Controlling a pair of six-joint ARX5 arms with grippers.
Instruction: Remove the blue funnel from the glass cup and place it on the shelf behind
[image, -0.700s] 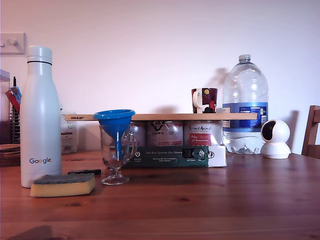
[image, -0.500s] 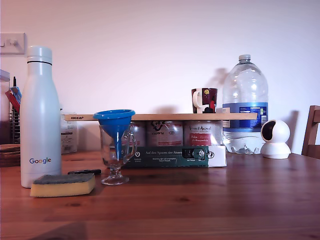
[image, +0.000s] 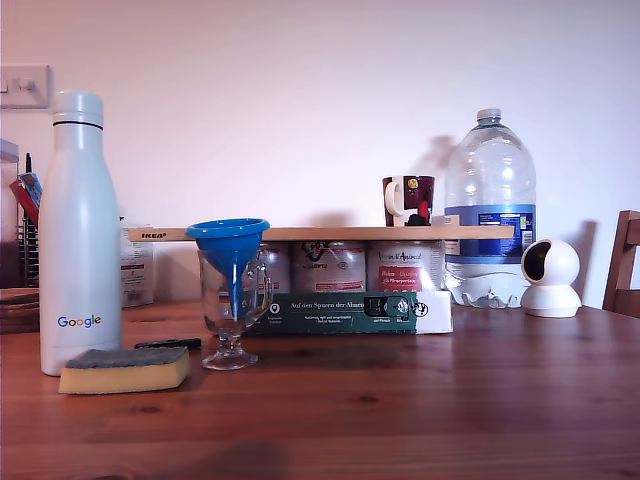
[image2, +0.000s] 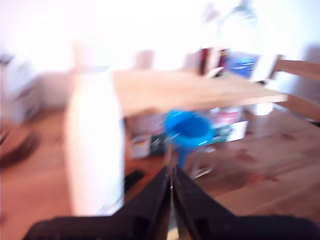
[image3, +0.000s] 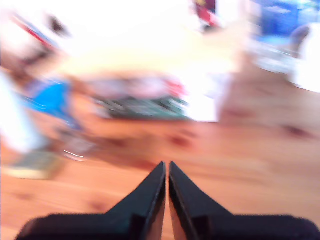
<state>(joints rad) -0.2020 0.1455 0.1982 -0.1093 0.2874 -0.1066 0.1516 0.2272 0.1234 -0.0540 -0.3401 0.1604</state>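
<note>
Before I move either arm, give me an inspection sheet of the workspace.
Surface: wooden table, bare in front.
Job's things: blue funnel sits spout-down in the glass cup; shelf rests on jars behind.
Clutter: white bottle, sponge, red mug on the shelf, water jug, green box, small white camera.
Grippers: my first gripper and my second gripper both shut, empty, short of the cup.
Cables: nothing seen.
Surroundings: wall switch, chair.
</note>
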